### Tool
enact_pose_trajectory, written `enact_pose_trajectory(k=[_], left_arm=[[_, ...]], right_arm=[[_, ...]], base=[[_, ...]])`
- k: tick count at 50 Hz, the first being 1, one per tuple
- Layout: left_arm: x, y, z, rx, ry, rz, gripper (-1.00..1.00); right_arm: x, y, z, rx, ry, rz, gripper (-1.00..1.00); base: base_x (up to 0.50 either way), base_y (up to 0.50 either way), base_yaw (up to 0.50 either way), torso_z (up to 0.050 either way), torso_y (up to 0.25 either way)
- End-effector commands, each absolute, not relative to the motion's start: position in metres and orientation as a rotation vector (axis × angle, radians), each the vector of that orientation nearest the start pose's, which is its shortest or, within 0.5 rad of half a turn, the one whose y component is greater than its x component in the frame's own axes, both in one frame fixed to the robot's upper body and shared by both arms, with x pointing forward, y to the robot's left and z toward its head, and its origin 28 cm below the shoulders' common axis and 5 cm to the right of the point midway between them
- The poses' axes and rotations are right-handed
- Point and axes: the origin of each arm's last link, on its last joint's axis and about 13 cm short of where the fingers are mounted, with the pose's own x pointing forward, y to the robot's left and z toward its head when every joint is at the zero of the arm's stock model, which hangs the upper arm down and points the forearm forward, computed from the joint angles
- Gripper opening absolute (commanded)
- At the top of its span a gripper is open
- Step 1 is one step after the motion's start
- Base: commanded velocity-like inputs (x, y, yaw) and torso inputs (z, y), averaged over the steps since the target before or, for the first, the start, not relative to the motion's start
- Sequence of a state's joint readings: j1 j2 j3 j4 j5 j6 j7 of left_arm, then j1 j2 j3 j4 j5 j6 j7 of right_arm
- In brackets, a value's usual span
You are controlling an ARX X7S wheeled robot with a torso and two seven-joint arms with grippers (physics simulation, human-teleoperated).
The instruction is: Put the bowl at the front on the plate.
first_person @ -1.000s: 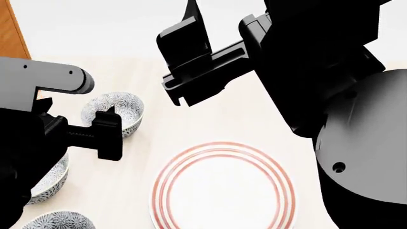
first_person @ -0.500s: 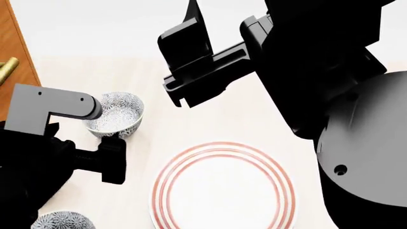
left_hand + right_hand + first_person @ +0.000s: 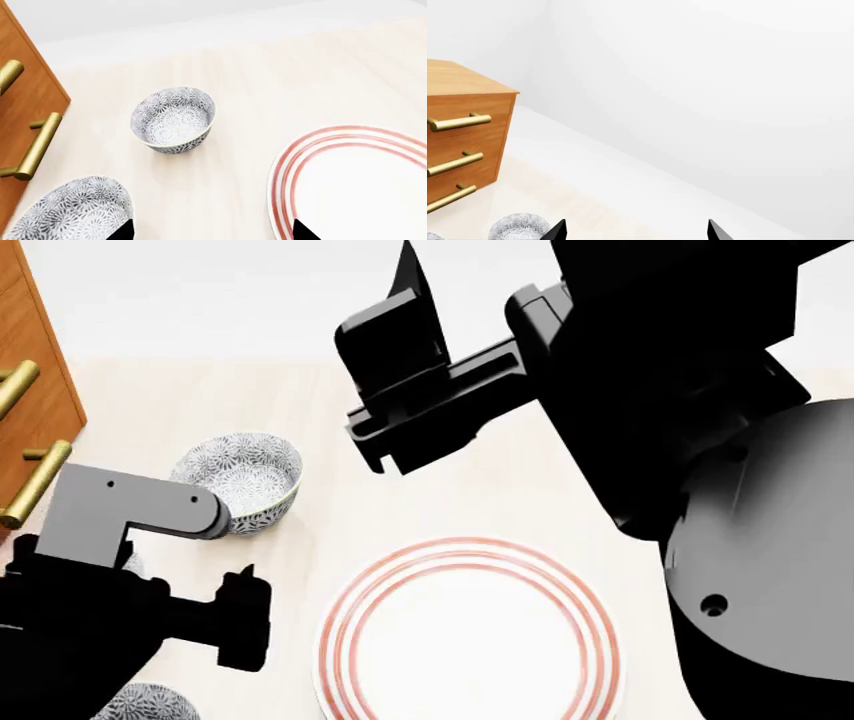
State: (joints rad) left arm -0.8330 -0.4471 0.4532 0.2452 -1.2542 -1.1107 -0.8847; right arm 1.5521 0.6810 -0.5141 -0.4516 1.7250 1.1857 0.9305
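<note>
The left claw [image 3: 247, 625] hangs empty, spread wide, over the counter [image 3: 400, 510] left of the plate [image 3: 467, 640]; the bowl [image 3: 147, 705] sits nearest; the right claw [image 3: 387, 425] gapes wide above.

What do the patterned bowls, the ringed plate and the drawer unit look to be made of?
Bowl: likely glazed ceramic, going by its smooth printed grey-blue floral surface. Plate: probably glazed ceramic too, glossy white with red-pink rings. Drawer unit: wood-look orange-brown panels with faint grain. Its handles: brass-coloured metal, by the sheen.
</note>
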Motion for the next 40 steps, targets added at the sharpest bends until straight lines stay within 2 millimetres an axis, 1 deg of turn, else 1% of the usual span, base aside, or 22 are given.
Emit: enact_pose_trajectory(k=[1, 13, 24, 29, 31, 40], left_arm=[[0.268, 0.188, 0.177, 0.133, 0.445, -0.114, 1.00], [0.264, 0.188, 0.166, 0.141, 0.483, -0.116, 1.00], [0.262, 0.190, 0.151, 0.145, 0.524, -0.114, 1.00], [0.260, 0.189, 0.148, 0.143, 0.539, -0.114, 1.00], [0.259, 0.190, 0.142, 0.146, 0.553, -0.114, 1.00], [0.255, 0.191, 0.134, 0.156, 0.579, -0.118, 1.00]], right_arm=[[0.213, -0.105, 0.359, -0.331, -0.149, 0.296, 1.00], [0.213, -0.104, 0.359, -0.331, -0.146, 0.298, 1.00], [0.213, -0.104, 0.359, -0.332, -0.145, 0.298, 1.00], [0.213, -0.105, 0.358, -0.331, -0.145, 0.297, 1.00], [0.212, -0.105, 0.358, -0.330, -0.147, 0.297, 1.00], [0.213, -0.105, 0.358, -0.334, -0.145, 0.296, 1.00]], base=[[0.00, 0.00, 0.00, 0.000, 0.000], [0.00, 0.00, 0.00, 0.000, 0.000], [0.00, 0.00, 0.00, 0.000, 0.000], [0.00, 0.00, 0.00, 0.000, 0.000], [0.00, 0.00, 0.00, 0.000, 0.000], [0.00, 0.00, 0.00, 0.000, 0.000]])
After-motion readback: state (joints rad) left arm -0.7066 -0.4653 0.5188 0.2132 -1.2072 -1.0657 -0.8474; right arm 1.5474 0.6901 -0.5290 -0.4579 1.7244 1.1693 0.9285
